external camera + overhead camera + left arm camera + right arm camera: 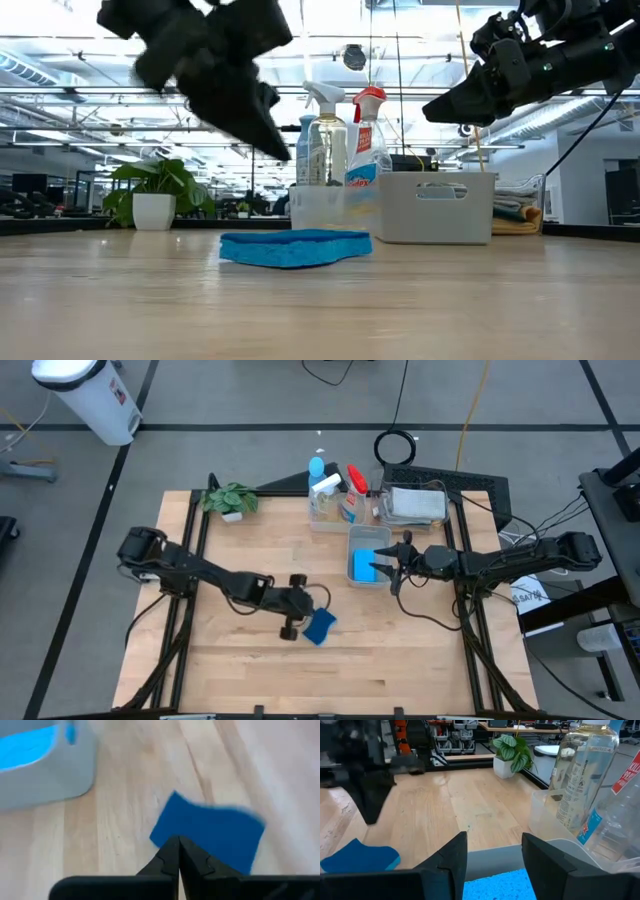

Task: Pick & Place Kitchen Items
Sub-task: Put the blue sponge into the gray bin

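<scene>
1. I'm seeing the bottle labels [575, 790] only partly; the text is not readable.
2. Left gripper [178, 851] is hovering over the blue sponge [320, 626] lying mid-table, fingers pressed together, empty.
3. Right gripper [492, 847] is hanging over the clear bin [354, 537], fingers spread, with 1 more sponge [510, 884] inside the bin.

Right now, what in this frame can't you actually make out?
- Left gripper: blurred in the low view; whether it touches the blue sponge is unclear.
- Sponge in the clear bin: slightly covered by the right gripper in the high view, cut off in the right wrist view.
- Bottle labels: unreadable.
- Folded cloths: mostly hidden behind the white bin.
</scene>
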Available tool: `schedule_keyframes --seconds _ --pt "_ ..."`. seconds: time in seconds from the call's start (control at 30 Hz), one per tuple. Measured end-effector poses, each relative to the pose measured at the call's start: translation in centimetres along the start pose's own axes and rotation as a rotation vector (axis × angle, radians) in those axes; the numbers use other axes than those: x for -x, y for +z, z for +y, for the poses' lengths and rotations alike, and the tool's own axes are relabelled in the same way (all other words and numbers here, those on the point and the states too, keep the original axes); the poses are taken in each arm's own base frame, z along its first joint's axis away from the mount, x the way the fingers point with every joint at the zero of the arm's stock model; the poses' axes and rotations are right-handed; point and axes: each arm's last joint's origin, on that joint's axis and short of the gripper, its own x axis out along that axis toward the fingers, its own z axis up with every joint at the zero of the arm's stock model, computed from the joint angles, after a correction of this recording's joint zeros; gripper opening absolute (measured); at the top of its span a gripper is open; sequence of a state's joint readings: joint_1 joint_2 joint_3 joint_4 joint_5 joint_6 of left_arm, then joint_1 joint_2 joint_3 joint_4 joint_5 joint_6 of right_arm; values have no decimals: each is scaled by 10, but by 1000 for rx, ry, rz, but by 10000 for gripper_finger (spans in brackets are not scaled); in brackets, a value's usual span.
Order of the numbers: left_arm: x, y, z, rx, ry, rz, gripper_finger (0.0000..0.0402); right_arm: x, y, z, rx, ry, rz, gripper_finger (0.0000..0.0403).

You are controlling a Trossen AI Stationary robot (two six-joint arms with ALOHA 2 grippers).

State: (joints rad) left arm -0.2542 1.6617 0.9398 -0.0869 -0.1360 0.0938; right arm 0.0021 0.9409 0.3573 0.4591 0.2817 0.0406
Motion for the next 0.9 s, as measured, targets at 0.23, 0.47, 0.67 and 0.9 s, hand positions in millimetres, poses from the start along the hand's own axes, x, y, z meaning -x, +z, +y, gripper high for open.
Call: schedule_keyframes --seconds 0.23,0.47,0.67,0.9 --pt "0 3 1 587 -59 -14 72 0 0 0 0 0 0 155" --pt "-27 -14 -14 732 -57 95 232 0 0 0 0 0 0 155" --pt "-48 -23 -31 723 -70 115 332 0 0 0 -1 1 -4 155" --pt "-70 -39 -31 766 -23 177 359 0 1 0 -2 0 -6 155"
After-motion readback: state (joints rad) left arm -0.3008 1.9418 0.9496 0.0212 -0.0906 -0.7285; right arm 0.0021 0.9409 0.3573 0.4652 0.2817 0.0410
